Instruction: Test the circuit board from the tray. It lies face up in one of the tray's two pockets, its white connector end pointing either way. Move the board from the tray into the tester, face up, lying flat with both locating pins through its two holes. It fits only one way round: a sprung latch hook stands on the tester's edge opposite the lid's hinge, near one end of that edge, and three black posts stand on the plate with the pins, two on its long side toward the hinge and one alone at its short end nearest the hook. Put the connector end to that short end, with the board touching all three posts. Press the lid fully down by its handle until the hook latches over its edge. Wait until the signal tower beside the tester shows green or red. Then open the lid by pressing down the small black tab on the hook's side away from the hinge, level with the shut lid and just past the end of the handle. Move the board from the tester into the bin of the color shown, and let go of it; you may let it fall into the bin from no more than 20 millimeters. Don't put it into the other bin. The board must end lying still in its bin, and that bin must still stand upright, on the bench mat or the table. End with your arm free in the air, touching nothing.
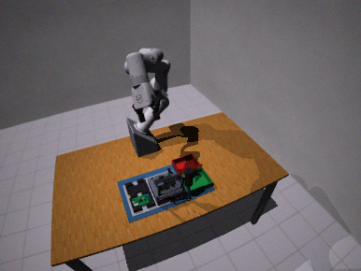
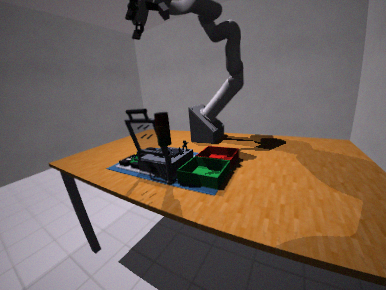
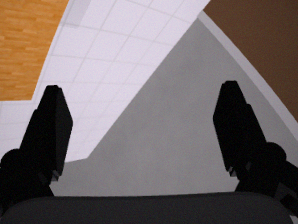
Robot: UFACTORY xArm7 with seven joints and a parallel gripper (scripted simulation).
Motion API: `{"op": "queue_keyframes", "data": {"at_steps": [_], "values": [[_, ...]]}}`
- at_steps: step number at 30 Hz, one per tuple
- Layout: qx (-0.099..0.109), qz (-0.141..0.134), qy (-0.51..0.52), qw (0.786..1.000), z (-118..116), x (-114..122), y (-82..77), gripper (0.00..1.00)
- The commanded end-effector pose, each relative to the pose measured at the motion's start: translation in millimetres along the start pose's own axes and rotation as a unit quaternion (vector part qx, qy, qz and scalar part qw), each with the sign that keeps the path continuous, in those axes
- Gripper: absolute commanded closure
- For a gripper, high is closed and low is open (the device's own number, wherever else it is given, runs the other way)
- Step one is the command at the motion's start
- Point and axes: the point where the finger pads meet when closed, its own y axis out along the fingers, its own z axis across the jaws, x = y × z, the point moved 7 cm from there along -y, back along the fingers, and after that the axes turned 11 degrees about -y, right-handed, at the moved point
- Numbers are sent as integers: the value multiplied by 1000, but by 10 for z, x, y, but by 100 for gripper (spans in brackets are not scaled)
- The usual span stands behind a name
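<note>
The green circuit board (image 1: 140,201) lies in the near pocket of the white tray (image 1: 138,193) at the left end of the blue bench mat (image 1: 164,193). It barely shows in the exterior view (image 2: 131,160). The dark tester (image 1: 167,187) stands beside the tray with its lid (image 2: 137,125) raised. The signal tower (image 2: 162,129) stands at the tester and looks dark. My gripper (image 2: 136,22) hangs high in the air above the tester's side of the table. It is open and empty, and its two black fingers frame floor and wall.
The red bin (image 1: 186,164) and the green bin (image 1: 198,181) stand side by side at the mat's right end, both upright. My arm's grey base (image 1: 142,137) stands on the far side of the table.
</note>
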Motion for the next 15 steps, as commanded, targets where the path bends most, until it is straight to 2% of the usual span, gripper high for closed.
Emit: {"op": "queue_keyframes", "data": {"at_steps": [1, 3, 5, 6, 15], "values": [[-28, 24, 45, 998, -201, 135, 321, 0], [-40, 33, 62, 997, -286, 164, 450, 0], [-40, 33, 62, 997, -286, 164, 450, 0], [-58, 44, 86, 994, -413, 200, 641, 0], [-114, 75, 155, 978, -795, 256, 1185, 0]]}}
